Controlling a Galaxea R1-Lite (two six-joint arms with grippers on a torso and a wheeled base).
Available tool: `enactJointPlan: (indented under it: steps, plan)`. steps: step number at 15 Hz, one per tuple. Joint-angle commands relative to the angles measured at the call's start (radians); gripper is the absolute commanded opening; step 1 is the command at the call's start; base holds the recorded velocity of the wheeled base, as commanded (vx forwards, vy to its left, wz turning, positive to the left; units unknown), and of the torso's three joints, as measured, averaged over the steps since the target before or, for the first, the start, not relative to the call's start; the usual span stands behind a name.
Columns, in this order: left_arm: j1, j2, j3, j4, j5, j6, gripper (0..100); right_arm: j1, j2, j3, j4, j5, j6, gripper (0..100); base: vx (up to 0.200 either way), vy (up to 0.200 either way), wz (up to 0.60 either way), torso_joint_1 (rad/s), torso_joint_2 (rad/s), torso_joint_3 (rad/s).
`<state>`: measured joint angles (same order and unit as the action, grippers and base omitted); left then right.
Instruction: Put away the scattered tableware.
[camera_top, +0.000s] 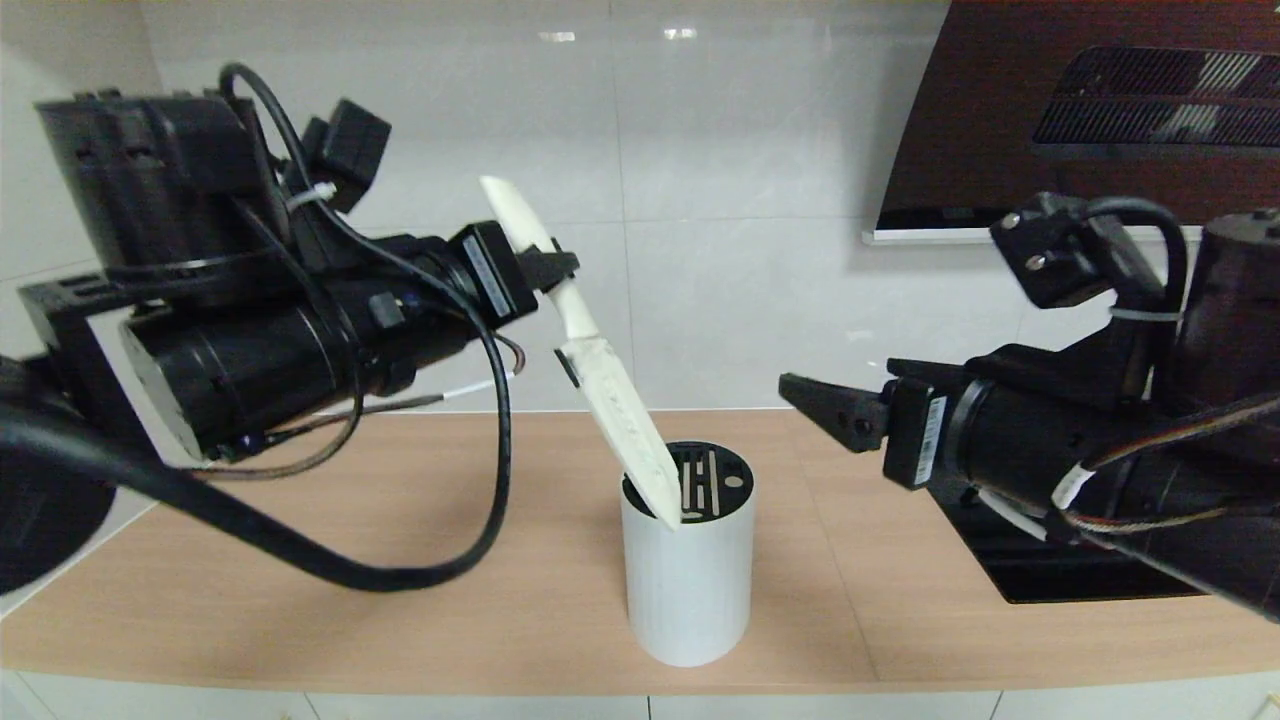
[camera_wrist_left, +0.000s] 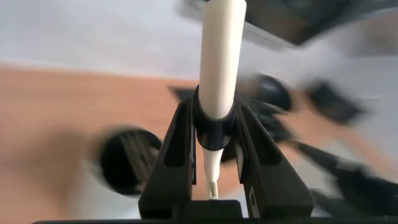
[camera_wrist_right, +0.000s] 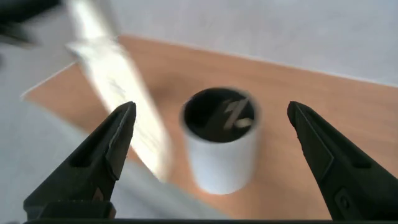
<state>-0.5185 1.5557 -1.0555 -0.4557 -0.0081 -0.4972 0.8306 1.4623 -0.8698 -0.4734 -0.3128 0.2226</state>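
The left tool (camera_top: 548, 270) is clamped on the handle of a white knife (camera_top: 610, 400), its fingers closed tight around it. The knife hangs tilted, handle up toward the tiled wall (camera_top: 700, 200) and blade slanting down. In the head view its tip crosses the near left rim of the knife holder (camera_top: 690, 580). It is not in a slot, and I cannot tell whether it touches the rim.

The holder is a white cylinder with a black slotted top. It stands upright on the wooden table (camera_top: 400, 560), close to the table's front edge, with bare wood stretching away on its left.

The right tool (camera_top: 810, 395) hovers to the right of the holder, higher than its top and apart from it. Its fingers are spread wide and hold nothing.

A black cooktop (camera_top: 1000, 570) lies in the table on the right, its near edge well apart from the holder. A dark range hood (camera_top: 1050, 120) hangs above it.
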Motion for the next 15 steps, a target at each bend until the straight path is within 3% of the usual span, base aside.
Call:
enactJointPlan:
  steps: [1, 2, 3, 6, 8, 12, 15]
  plan:
    - [-0.028, 0.015, -0.113, 0.025, 0.112, 0.101, 0, -0.031, -0.06, -0.006, 0.002, 0.011, 0.0, 100, 0.0, 0.0, 0.0, 0.0, 0.0, 0.0]
    - [-0.061, 0.024, -0.107, 0.023, 0.226, 0.138, 0, -0.047, -0.062, -0.006, 0.004, 0.018, 0.0, 100, 0.0, 0.0, 0.0, 0.0, 0.0, 0.0]
    - [-0.081, 0.04, -0.083, 0.014, 0.318, 0.146, 0, -0.054, -0.054, -0.006, 0.006, 0.02, 0.0, 100, 0.0, 0.0, 0.0, 0.0, 0.0, 0.0]
    - [-0.138, 0.136, -0.081, -0.057, 0.407, 0.157, 0, -0.064, -0.039, 0.0, 0.006, 0.02, 0.0, 100, 0.0, 0.0, 0.0, 0.0, 0.0, 0.0]
    - [-0.155, 0.204, -0.08, -0.143, 0.493, 0.194, 0, -0.064, -0.028, 0.003, 0.006, 0.02, 0.0, 100, 0.0, 0.0, 0.0, 0.0, 0.0, 0.0]
    - [-0.172, 0.251, -0.061, -0.202, 0.517, 0.207, 0, -0.064, -0.017, 0.005, 0.006, 0.02, 0.001, 100, 0.0, 0.0, 0.0, 0.0, 0.0, 0.0]
    - [-0.172, 0.283, -0.04, -0.248, 0.519, 0.247, 0, -0.064, -0.011, 0.008, 0.004, 0.02, 0.001, 100, 0.0, 0.0, 0.0, 0.0, 0.0, 0.0]
